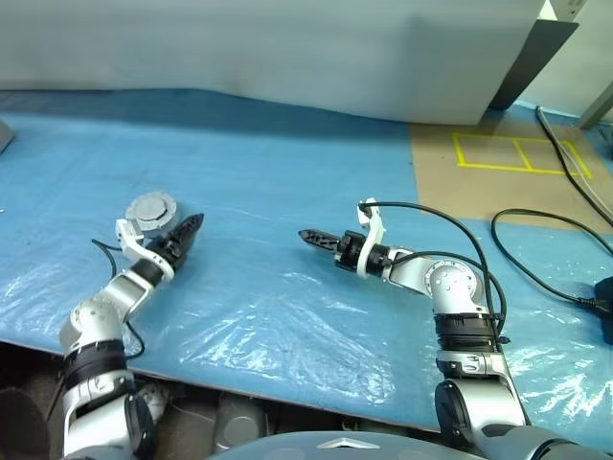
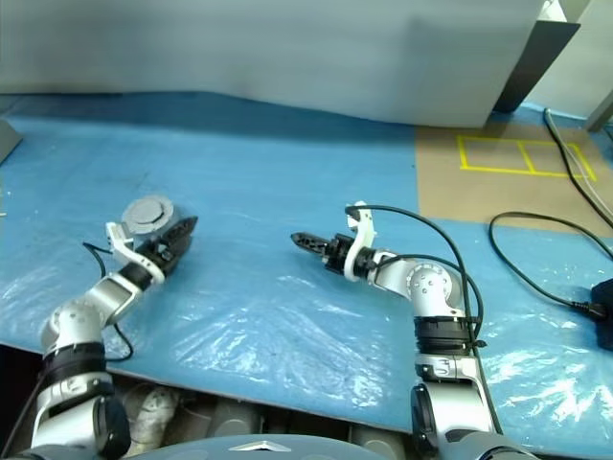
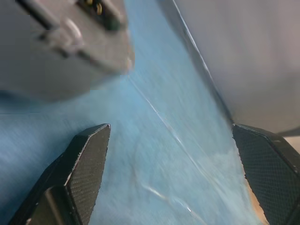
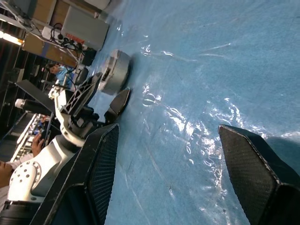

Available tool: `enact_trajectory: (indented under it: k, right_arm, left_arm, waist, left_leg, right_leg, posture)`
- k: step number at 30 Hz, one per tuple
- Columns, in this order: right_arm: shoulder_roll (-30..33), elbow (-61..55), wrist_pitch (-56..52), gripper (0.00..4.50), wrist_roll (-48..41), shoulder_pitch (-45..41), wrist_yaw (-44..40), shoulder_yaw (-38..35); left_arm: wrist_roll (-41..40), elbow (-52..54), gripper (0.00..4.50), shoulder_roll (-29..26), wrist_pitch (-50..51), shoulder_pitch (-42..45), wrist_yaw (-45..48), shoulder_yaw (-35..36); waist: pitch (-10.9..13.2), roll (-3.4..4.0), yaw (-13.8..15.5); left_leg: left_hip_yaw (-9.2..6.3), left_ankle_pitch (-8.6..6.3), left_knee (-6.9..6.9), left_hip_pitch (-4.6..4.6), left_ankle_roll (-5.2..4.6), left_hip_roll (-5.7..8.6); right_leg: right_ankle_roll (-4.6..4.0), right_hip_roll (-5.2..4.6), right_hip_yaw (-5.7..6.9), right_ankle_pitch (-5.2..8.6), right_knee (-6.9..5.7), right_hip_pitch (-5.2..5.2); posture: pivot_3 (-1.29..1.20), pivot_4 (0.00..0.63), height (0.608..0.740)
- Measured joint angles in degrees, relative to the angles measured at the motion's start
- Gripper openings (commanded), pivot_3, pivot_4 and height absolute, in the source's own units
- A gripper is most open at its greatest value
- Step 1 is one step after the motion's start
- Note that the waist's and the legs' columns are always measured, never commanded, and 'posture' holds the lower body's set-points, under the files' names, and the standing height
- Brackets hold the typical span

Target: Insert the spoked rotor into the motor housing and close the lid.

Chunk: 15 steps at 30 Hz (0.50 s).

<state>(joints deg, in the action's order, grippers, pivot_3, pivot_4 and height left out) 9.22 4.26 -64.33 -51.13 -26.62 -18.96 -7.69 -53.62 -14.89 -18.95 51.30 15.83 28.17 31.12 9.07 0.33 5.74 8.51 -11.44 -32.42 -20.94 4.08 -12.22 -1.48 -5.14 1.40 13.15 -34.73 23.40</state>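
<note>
Currently the motor housing point(image 1: 153, 211), a round grey puck with its lid point(image 2: 149, 210) apparently already down, is sitting on the blue sheet point(image 1: 287, 192) just beyond the left gripper point(image 1: 188, 233), whose fingers are standing wide apart and empty. The right gripper point(image 1: 308, 236), well apart from it, is also spreading its fingers around nothing. Judging by this, any remaining press on the lid should come squarely from above. Whether the spoked rotor is lying inside is hidden.
</note>
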Motion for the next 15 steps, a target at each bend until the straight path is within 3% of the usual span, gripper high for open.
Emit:
enact_trajectory:
  k: [7, 15]
  right_arm:
    - [-0.28, -0.01, 1.24, 3.54, 1.71, -0.08, -1.02, 0.02]
    - [2.64, -7.52, 12.69, 3.54, 5.74, 1.36, -4.27, -1.27]
  left_arm:
    - [-1.71, 13.75, 4.35, -0.22, 7.68, -5.29, 1.55, -8.42]
    - [-0.40, 26.44, 4.35, 2.61, 7.84, 4.97, 3.08, -24.25]
  waist:
    - [0.03, -0.05, -0.23]
    - [0.18, -0.29, -0.32]
  left_leg:
    - [-0.03, 0.01, 0.19, -0.06, -0.01, -0.02]
    - [-0.02, 0.08, 0.18, -0.15, -0.13, 0.00]
  right_leg:
    - [0.22, 0.07, 0.04, 0.00, 0.04, 0.06]
    - [0.36, 0.09, 0.01, -0.08, 0.00, 0.19]
  posture:
    - [0.00, 0.150, 0.740]
    - [0.00, 0.150, 0.740]
